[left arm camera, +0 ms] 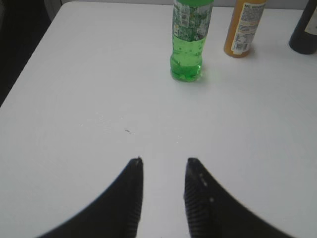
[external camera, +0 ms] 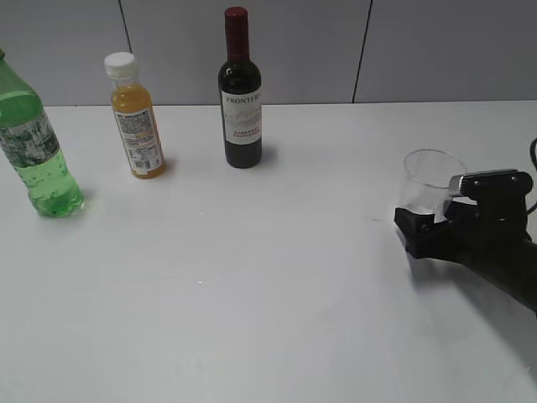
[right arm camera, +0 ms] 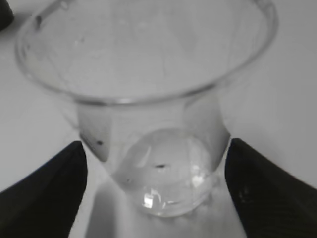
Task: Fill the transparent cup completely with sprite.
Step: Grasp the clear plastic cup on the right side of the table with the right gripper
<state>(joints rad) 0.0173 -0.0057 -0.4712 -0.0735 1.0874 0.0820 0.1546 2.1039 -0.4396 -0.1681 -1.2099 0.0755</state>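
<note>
Right wrist view fills my screen with the transparent cup (right arm camera: 148, 119), standing upright on the white table (right arm camera: 292, 99) between my right gripper's (right arm camera: 153, 173) two black fingers (right arm camera: 44, 183); each finger sits right at the cup's lower wall, but I cannot tell whether they press it or just flank it. From the exterior view I see that cup (external camera: 430, 186) at the right side of the table (external camera: 268, 294), at middle depth, with the right gripper (external camera: 432, 220) reaching in from the right edge around its base. The cup looks empty. Well apart from it, at the far left, stands the green Sprite bottle (external camera: 33, 143), upright, with drink in its lower part and bubbles on the wall. Just right of it and a bit farther back is the orange-juice bottle (external camera: 136, 117) with a white cap, then the dark wine bottle (external camera: 241, 92) with a red top, both upright near the far wall. On my left wrist view the left gripper (left arm camera: 163, 171) hangs over bare table with its fingers apart, nothing between them, and the Sprite bottle (left arm camera: 188, 42) stands ahead of it, well clear, the juice bottle (left arm camera: 242, 29) to its right.
</note>
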